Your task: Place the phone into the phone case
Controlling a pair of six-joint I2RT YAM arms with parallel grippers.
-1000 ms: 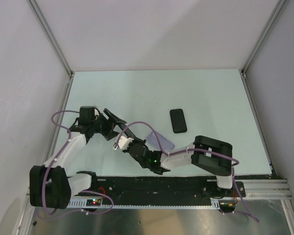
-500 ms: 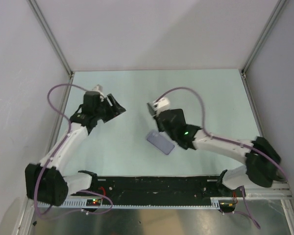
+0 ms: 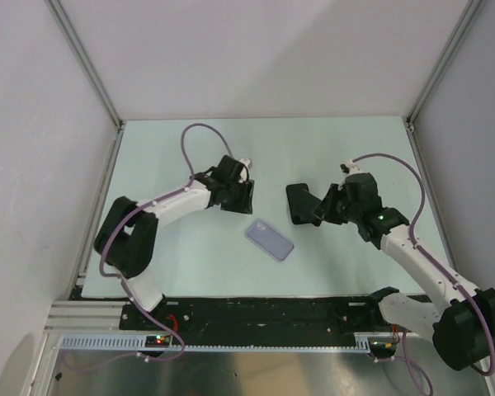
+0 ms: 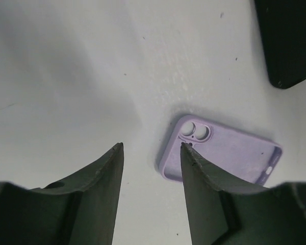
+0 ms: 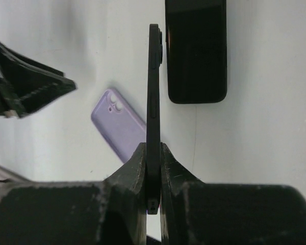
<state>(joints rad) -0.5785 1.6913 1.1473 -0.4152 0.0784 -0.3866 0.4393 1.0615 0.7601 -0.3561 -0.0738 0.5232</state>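
- The left gripper (image 3: 238,196) hangs low over the pale table (image 3: 173,157), just left of and beyond the case. Its fingers (image 4: 94,199) are apart with nothing between them. It looks placed to steady the case's camera end.
- The purple phone case (image 3: 269,239) lies flat in the middle, nearer than both grippers. Its hollow side appears to face up and its camera cut-out points toward the left gripper, so it seems ready to receive a phone.
- The black phone (image 3: 297,198) lies flat just right of and beyond the case, apart from it and not yet inside.
- The right gripper (image 3: 323,206) has its fingers clamped on one end of a thin black slab (image 5: 153,92), held on edge beside the flat phone with side buttons showing. I cannot tell whether it is a second handset or a cover. The end grip leaves its length free to lower.
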